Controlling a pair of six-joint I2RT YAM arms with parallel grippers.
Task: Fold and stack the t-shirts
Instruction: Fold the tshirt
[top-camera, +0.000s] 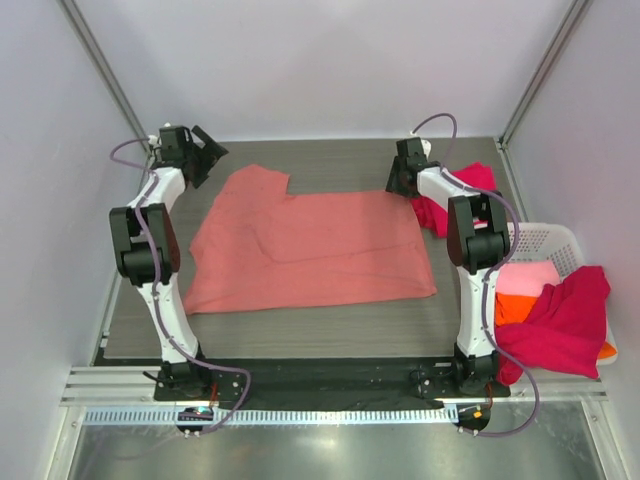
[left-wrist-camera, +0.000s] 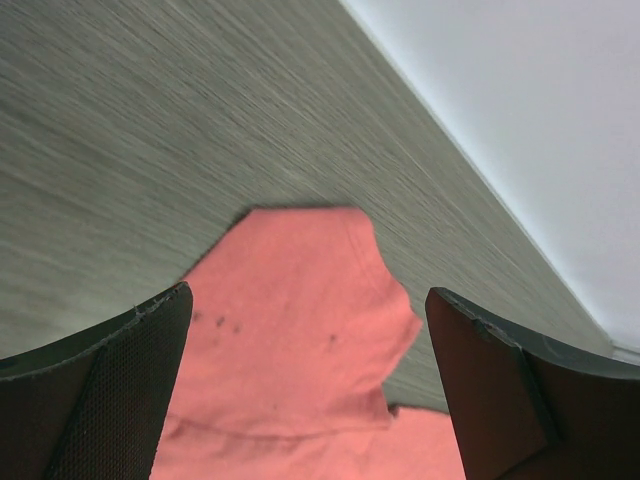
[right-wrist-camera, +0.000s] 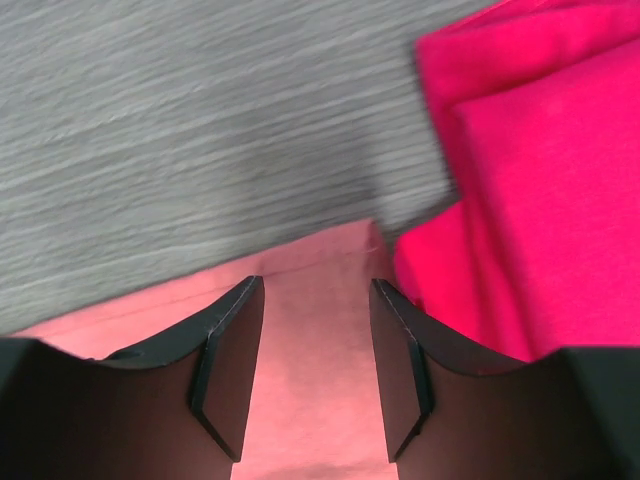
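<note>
- Closest to the lens, wrist views: dark fingers (left-wrist-camera: 120, 390) of left hand (left-wrist-camera: 308, 300), spread wide, nothing gripped, hovering over the far-left sleeve of salmon-pink t-shirt (left-wrist-camera: 300, 340).
- Right hand (right-wrist-camera: 315, 290): jaws parted, narrower gap than the left, nothing clamped, straddling the far-right corner of the salmon-pink t-shirt. Contact with the cloth impossible to tell.
- Salmon-pink t-shirt: spread flat, long axis left to right, one crease line visible across its body.
- Key relation: far edge of the salmon-pink t-shirt right below both hands, one hand per far corner, left at the sleeve end, right at the opposite end. Right arm nearer.
- Judged next: pinch both far corners, pull toward the near edge for a fold. Uneven hold likely to give a crooked fold.
- Crimson-red t-shirt (right-wrist-camera: 540, 180): looks folded, just right of the salmon-pink t-shirt's far-right corner, touching or almost. Snag risk for the right hand.
- White lattice basket (top-camera: 545, 235): right of the salmon-pink t-shirt's near-right corner, apart from it. Second crimson-red t-shirt (top-camera: 565, 315) draped over its rim, light pink t-shirt (top-camera: 527, 277) and orange t-shirt (top-camera: 508, 308) inside.
- Surface (top-camera: 340, 160): grey wood grain, showing on all sides of the salmon-pink t-shirt.
- Room: plain white walls (top-camera: 320, 70) behind and to both sides of the salmon-pink t-shirt, thin posts in the far corners.
</note>
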